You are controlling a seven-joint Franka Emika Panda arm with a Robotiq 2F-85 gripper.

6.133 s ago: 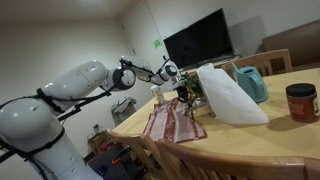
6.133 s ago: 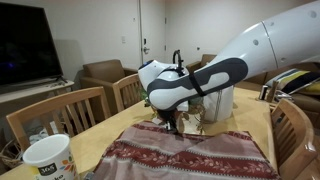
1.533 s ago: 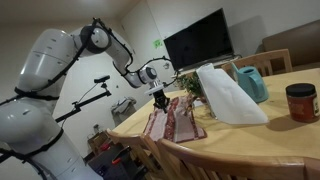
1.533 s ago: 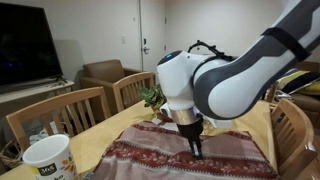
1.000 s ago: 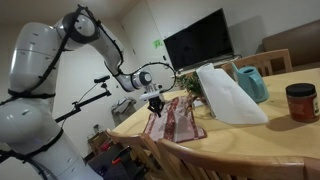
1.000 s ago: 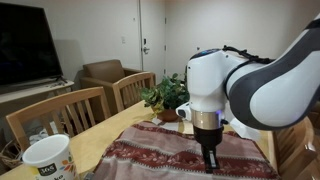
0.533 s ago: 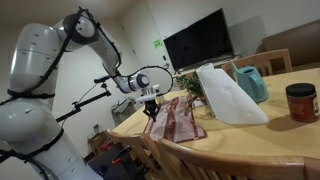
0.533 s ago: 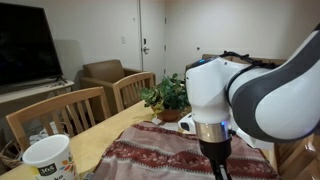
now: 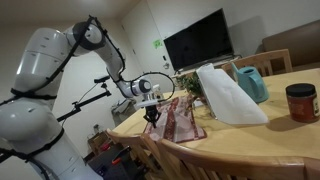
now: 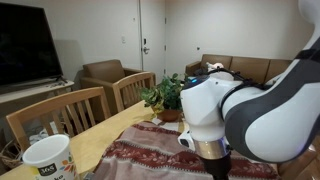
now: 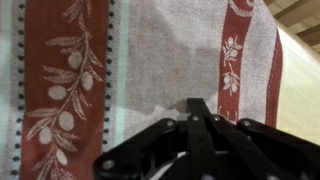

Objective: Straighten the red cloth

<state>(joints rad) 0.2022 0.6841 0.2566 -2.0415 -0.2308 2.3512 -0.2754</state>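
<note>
The red cloth (image 9: 176,120) lies spread on the wooden table, red-brown with pale stripes. It also shows in an exterior view (image 10: 150,155) and fills the wrist view (image 11: 90,70), where leaf-patterned red bands flank a pale middle band. My gripper (image 9: 151,113) is low over the cloth's edge nearest the robot base. In the wrist view its fingers (image 11: 198,104) are pressed together, tips at the pale band; I cannot tell whether they touch the fabric. In an exterior view the gripper (image 10: 218,166) is mostly cut off by the picture's bottom edge.
A white paper towel roll, a teal jug (image 9: 251,83) and a black-lidded red jar (image 9: 300,101) stand beyond the cloth. A potted plant (image 10: 164,95) and a white mug (image 10: 46,160) are on the table. Wooden chairs (image 10: 60,112) surround it.
The gripper has slid along the cloth from its far end near the plant toward the table's edge by the robot base, staying shut. The cloth lies about as before.
</note>
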